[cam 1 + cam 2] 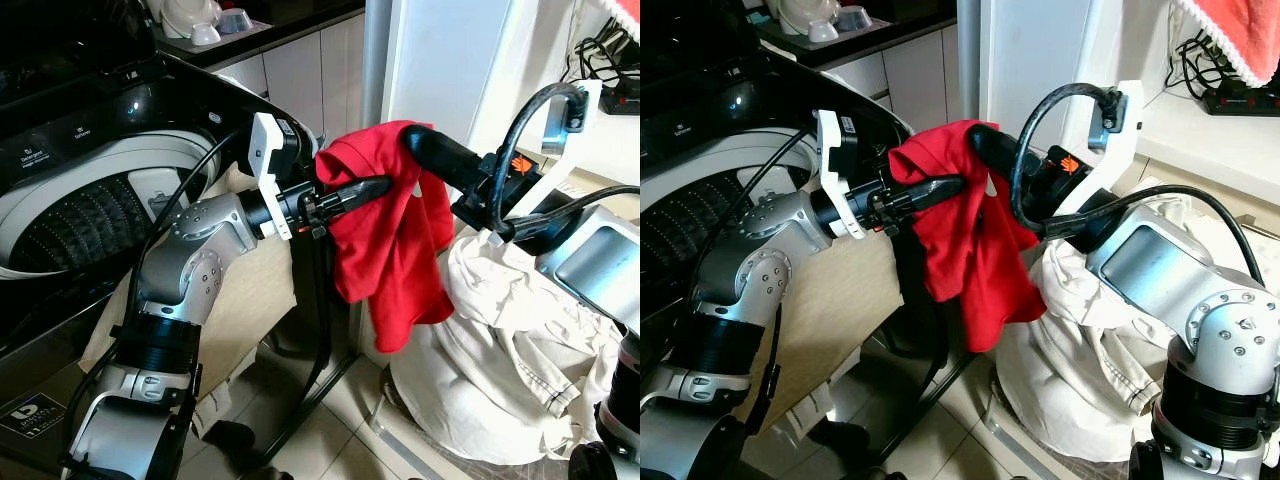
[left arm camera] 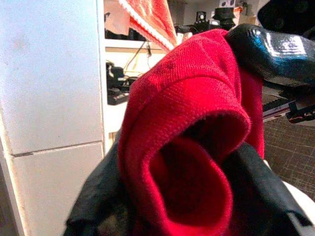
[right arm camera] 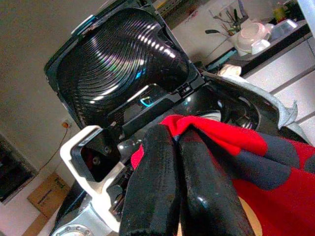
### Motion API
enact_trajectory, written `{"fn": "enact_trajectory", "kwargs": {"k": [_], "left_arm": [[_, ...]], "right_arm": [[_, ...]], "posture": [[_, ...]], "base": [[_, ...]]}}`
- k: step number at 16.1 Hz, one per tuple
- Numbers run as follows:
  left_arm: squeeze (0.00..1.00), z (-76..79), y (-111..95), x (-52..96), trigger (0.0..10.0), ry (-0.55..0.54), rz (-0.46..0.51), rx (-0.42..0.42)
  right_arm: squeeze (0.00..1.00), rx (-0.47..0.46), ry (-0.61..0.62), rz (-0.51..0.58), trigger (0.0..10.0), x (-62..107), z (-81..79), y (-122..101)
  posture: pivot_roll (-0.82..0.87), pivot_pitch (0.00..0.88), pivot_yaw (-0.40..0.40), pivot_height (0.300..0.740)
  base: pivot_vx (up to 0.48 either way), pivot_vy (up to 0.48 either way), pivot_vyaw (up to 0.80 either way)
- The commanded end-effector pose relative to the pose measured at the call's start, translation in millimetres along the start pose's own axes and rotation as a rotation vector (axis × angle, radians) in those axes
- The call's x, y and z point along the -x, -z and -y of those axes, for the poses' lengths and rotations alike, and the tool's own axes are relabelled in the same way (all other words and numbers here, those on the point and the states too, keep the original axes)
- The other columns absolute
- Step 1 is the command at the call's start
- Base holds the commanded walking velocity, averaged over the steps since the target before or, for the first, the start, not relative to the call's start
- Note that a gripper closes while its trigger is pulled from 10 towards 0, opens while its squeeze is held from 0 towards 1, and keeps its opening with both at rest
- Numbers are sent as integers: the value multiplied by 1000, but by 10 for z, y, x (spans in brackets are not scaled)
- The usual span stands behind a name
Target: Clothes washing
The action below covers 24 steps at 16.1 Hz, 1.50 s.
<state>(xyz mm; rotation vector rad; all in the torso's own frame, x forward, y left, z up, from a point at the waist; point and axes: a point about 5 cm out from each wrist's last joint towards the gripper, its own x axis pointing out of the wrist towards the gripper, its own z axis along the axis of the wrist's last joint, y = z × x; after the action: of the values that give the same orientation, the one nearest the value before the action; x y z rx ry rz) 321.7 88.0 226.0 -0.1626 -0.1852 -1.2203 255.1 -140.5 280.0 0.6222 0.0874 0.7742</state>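
A red garment (image 1: pixel 390 250) hangs in the air between my two grippers, beside the open top-loading washing machine (image 1: pixel 60 150). My left gripper (image 1: pixel 372 188) reaches in from the machine's side and is open around a bunched fold of the garment; the left wrist view has that red fold (image 2: pixel 197 147) close up between its fingers. My right gripper (image 1: pixel 420 145) comes from the other side, shut at the garment's top edge, with the cloth draped over its fingers (image 3: pixel 187 187). The drum (image 1: pixel 90 215) lies left of and below the garment.
A bulging white laundry bag (image 1: pixel 510 370) stands on the floor under my right arm. A beige cloth (image 1: pixel 250 300) hangs down the machine's front. The machine's ribbed lid (image 3: pixel 123 64) stands raised. White cabinets (image 1: pixel 300 70) are behind, and a red towel (image 1: pixel 1230 35) hangs at upper right.
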Motion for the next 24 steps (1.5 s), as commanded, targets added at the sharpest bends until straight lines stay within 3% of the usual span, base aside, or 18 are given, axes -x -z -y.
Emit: {"fn": "enact_trajectory", "kwargs": {"k": [1, 7, 8, 9, 10, 11, 13, 15, 16, 17, 18, 19, 20, 21, 23, 24], "left_arm": [[0, 16, -35, 15, 0, 4, 10, -4], [0, -1, -64, 21, 0, -3, 28, -12], [0, -18, -77, 26, 0, -12, 34, -22], [0, -36, -92, 33, 0, -21, 42, -28], [0, -44, -102, 34, 0, -26, 48, -30], [0, -66, -119, 38, 0, -45, 57, -35], [0, -148, -160, 60, 0, -108, 63, -64], [0, -319, -269, 133, 0, -247, 63, -171], [0, -485, -406, 224, 0, -405, 61, -268], [0, -771, -745, 476, 0, -737, 69, -477], [0, -848, -887, 594, 0, -848, 57, -575], [0, -949, -1184, 833, 0, -1070, 69, -726], [0, -990, -1439, 1044, 0, -1204, 128, -787], [0, -1002, -1519, 1124, 0, -1237, 131, -823], [0, -1040, -1671, 1320, 0, -1363, 68, -999], [0, -1048, -1677, 1332, 0, -1379, 61, -1027]], "right_arm": [[0, 2, -14, 10, 0, -2, -36, -13], [0, 10, -14, 11, 0, -8, -44, -15], [59, 18, -22, 11, 0, -8, -53, -15], [1000, 25, -25, 7, 4275, -6, -58, -8], [1000, 25, -26, 6, 7569, -6, -59, -6], [1000, 35, -34, 3, 10000, -2, -68, -5], [1000, 16, -61, 8, 10000, -1, -88, -4], [1000, 86, -16, -10, 10000, 10, -60, -6], [0, 144, 5, -48, 10000, 15, -48, 23], [0, 209, 7, -99, 10000, 15, -62, 80], [0, 216, -4, -104, 10000, 7, -82, 92], [0, 227, -22, -111, 10000, -11, -118, 110], [0, 242, -31, -117, 10000, -33, -143, 120], [0, 247, -34, -119, 10000, -48, -153, 126], [0, 276, -44, -122, 10000, -110, -183, 159], [0, 280, -46, -121, 10000, -117, -185, 166]], "posture": [[-192, 0, 91, 740], [-191, 0, 91, 740], [-190, 0, 92, 740], [-189, 0, 94, 740], [-188, 0, 95, 740], [-189, 0, 95, 740], [-188, 0, 96, 740], [-191, 0, 97, 740], [-192, 0, 98, 740], [-190, 0, 97, 740], [-190, 0, 97, 740], [-190, 0, 97, 740], [-185, 0, 91, 740], [-180, 0, 91, 740], [-186, 0, 93, 740], [-186, 0, 93, 740]], "base": [[0, 0, 0], [0, 0, 0], [0, 0, 0], [0, 0, 0], [0, 0, 0], [0, 0, 0], [0, 0, 0], [0, 0, 0], [0, 0, 0], [0, 0, 0], [0, 0, 0], [0, 0, 0], [0, 0, 0], [0, 0, 0], [0, 0, 0], [0, 0, 0]]}}
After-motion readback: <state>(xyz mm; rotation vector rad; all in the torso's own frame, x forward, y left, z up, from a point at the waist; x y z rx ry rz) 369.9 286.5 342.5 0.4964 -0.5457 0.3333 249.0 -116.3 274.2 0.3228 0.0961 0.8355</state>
